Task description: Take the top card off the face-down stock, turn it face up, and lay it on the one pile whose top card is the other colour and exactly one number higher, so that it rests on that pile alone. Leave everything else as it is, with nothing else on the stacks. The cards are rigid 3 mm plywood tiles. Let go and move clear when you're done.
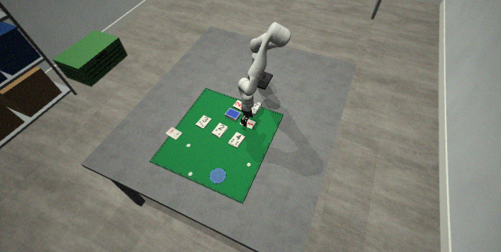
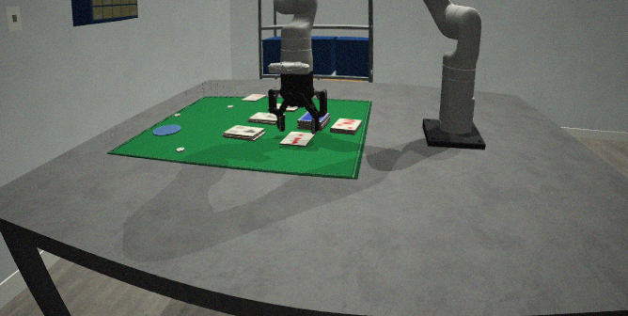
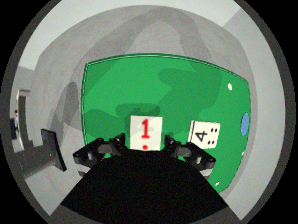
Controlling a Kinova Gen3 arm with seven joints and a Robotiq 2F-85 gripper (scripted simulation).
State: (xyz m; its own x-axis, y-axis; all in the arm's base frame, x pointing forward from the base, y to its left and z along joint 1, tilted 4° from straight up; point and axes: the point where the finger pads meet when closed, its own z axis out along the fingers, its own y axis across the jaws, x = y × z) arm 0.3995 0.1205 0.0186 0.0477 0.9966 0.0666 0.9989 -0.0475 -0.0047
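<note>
Although the red 1 card point(image 3: 145, 132) already lies face up on the green mat point(image 2: 202, 118), it rests alone there, touching none of the piles, so the turning looks done and the placing does not. Centre of the exterior view, the gripper point(image 2: 301, 123) hangs just above this card with its fingers spread wide and nothing between them; the wrist view shows the card framed between the two fingertips.

Just behind it sits the blue-backed stock point(image 1: 232, 113), and right of that in the exterior view a red 2 pile point(image 2: 346, 125). Toward the middle of the top view lie the black 3 pile point(image 1: 203, 121), black 2 pile point(image 1: 220, 130) and black 4 pile point(image 1: 236, 139).

By my reading, the black 2 is the only fitting target: other colour, one higher. What is left is gripping the rigid tile off the flat mat, carrying it over and setting it squarely on that pile alone.
</note>
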